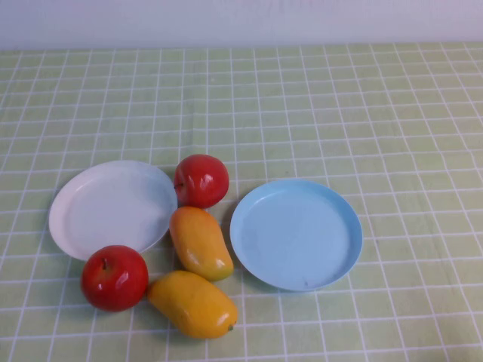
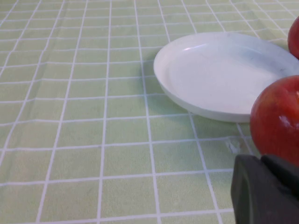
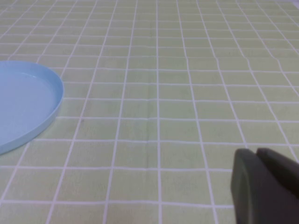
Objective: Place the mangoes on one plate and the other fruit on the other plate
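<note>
Green checkered cloth covers the worktop (image 1: 362,105), and nothing's sorted yet: both plates are bare. White plate (image 1: 113,207) sits left, blue plate (image 1: 296,234) right, with two apples (image 1: 201,180) and two mangoes (image 1: 200,243) bunched between and in front of them. Left tool (image 2: 266,189) hangs near an apple, right tool (image 3: 264,186) beside the blue plate; both are closed and empty. All four fruits left.

Bright, even overhead light, soft short shadows, faint glare on apples (image 1: 201,180), mild wrist-view blur.
</note>
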{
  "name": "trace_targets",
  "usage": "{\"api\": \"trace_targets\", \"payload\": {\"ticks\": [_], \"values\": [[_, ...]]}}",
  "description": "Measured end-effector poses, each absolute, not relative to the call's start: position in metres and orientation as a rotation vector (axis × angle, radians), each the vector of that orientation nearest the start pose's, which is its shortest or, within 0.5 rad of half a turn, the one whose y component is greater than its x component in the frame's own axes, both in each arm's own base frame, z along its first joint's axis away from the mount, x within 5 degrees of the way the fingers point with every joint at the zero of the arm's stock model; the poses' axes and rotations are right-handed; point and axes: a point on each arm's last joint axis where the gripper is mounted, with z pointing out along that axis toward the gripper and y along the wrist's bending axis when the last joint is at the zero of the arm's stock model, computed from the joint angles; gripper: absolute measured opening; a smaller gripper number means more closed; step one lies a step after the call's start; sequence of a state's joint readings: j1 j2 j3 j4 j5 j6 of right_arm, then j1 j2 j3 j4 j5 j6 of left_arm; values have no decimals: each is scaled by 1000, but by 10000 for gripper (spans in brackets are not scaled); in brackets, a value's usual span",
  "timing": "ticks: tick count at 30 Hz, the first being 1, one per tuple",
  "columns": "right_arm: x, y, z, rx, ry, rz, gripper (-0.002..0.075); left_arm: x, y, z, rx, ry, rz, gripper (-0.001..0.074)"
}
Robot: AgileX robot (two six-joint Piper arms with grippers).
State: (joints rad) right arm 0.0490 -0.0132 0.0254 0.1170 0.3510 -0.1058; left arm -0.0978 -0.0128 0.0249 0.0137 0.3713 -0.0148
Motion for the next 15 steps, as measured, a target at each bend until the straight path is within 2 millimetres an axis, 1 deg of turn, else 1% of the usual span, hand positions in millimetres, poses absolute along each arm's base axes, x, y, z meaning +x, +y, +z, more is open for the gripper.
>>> {"api": "trace_targets", "payload": {"ticks": [9,12,15], "values": [[53,6,174,-69,1844,74,-15,54,-5,178,70,1803,-84,-3],[53,6,174,-69,1844,74,-15,54,-7,179,3,1793,-158,-3],[53,6,174,-69,1844,74,-15,54,-9,179,-106,1789,-278,-3]]}}
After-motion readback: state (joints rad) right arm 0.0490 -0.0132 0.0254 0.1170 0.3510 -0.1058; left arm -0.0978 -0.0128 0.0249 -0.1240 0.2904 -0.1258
